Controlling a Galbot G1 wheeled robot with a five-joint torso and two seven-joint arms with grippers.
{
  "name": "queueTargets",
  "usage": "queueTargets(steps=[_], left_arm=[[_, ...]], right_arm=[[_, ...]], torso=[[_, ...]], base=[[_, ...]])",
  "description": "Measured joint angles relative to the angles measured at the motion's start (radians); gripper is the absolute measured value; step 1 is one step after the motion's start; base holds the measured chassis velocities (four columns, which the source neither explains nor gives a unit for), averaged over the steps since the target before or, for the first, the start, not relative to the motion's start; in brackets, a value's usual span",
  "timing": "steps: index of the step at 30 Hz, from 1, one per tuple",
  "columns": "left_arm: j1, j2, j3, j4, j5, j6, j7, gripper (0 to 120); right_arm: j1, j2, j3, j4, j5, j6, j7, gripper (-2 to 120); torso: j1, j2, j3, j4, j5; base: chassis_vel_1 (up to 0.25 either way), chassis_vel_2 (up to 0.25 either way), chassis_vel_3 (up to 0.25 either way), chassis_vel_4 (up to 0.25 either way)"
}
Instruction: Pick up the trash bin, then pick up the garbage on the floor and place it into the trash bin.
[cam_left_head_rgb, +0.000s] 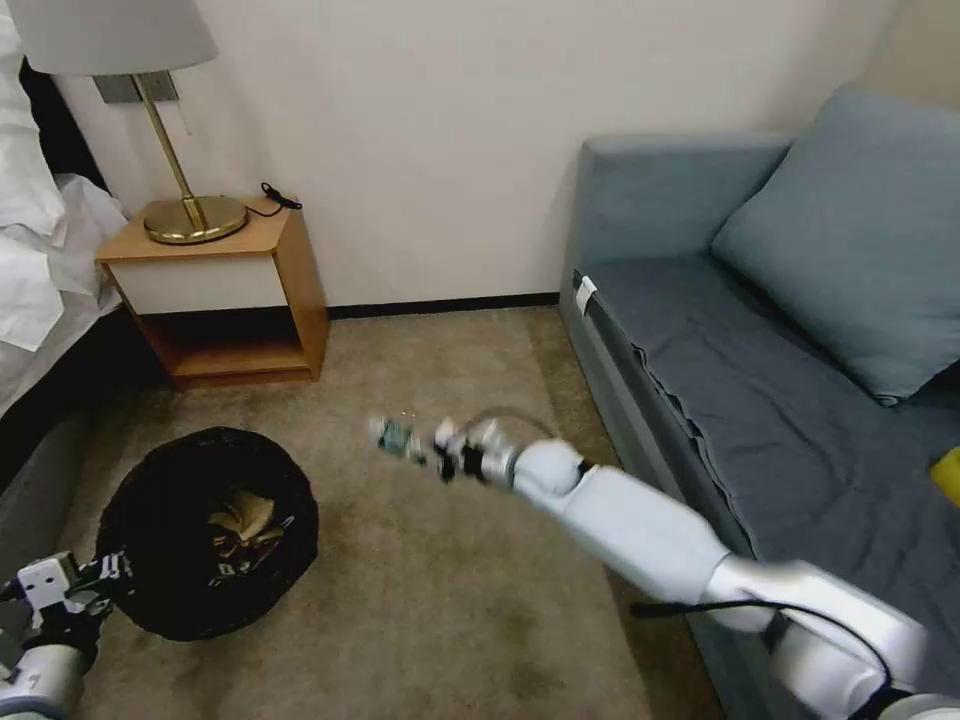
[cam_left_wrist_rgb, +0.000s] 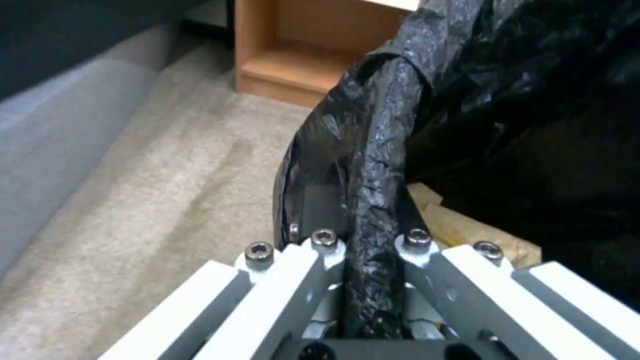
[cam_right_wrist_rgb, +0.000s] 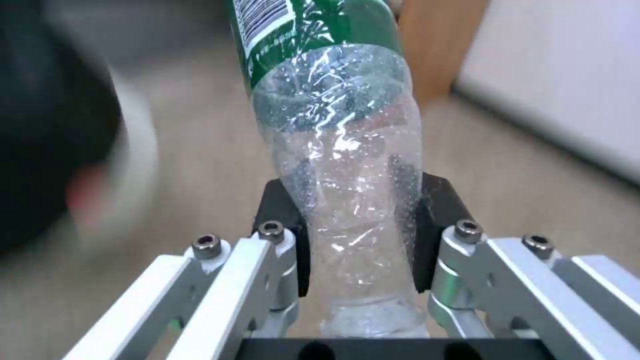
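Two end effectors busy: left (cam_left_wrist_rgb: 373, 280) pinches the bin (cam_left_head_rgb: 205, 530) rim up off the floor, right (cam_right_wrist_rgb: 360, 235) is clamped round the bottle (cam_right_wrist_rgb: 340, 165) midair. Light, crinkly, probably slippery plastic, so mid-body's the best spot.

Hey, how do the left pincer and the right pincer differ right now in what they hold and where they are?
The left pincer is clamped on the lined rim of the trash bin; the right pincer squeezes a clear plastic bottle with a green label. The left pincer sits raised at the bin's near edge, while the right pincer is stretched out above the floor, beside the bin. The bin already holds tan paper; the bottle is still outside it. Both pincers are shut on something.
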Motion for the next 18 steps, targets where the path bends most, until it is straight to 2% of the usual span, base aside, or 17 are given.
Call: queueTargets(steps=[2,3,5,7,10,14,18], left_arm=[[-0.012,-0.007,0.03,-0.013,0.015,0.01,-0.008,1],[-0.012,-0.007,0.03,-0.013,0.015,0.01,-0.008,1],[-0.024,-0.014,0.062,-0.026,0.026,0.02,-0.017,1],[-0.027,-0.016,0.071,-0.03,0.029,0.022,-0.019,1],[-0.025,-0.022,0.091,-0.043,0.039,0.026,-0.027,1],[-0.013,-0.032,0.106,-0.059,0.047,0.027,-0.027,1],[-0.003,-0.042,0.115,-0.073,0.055,0.027,-0.025,1]], right_arm=[[0.033,-0.039,0.012,0.12,0.073,-0.026,0.046,25],[0.033,-0.039,0.012,0.12,0.073,-0.026,0.046,25],[0.055,-0.08,0.003,0.259,0.133,-0.043,0.073,25],[0.06,-0.092,-0.005,0.299,0.149,-0.049,0.081,25],[0.072,-0.131,-0.073,0.46,0.17,-0.071,0.107,25],[0.07,-0.134,-0.141,0.534,0.162,-0.092,0.125,25],[0.065,-0.124,-0.193,0.544,0.132,-0.097,0.126,25]], torso=[[0.0,0.0,0.0,0.0001,-0.0001],[0.0,0.0,0.0,0.0001,-0.0001],[0.0,0.0,0.0,-0.0002,0.0],[0.0,0.0,0.0,-0.0001,-0.0001],[0.0,0.0,0.0,0.0,-0.0001],[0.0,0.0,0.0,0.0,-0.0001],[0.0,0.0,0.0,0.0001,0.0]], base=[[0.0,0.0,0.0,0.0],[0.0,0.0,0.0,0.0],[0.0,0.0,0.0,0.0],[0.0,0.0,0.0,0.0],[0.0,0.0,0.0,0.0],[0.0,0.0,0.0,0.0],[0.0,0.0,0.0,0.0]])
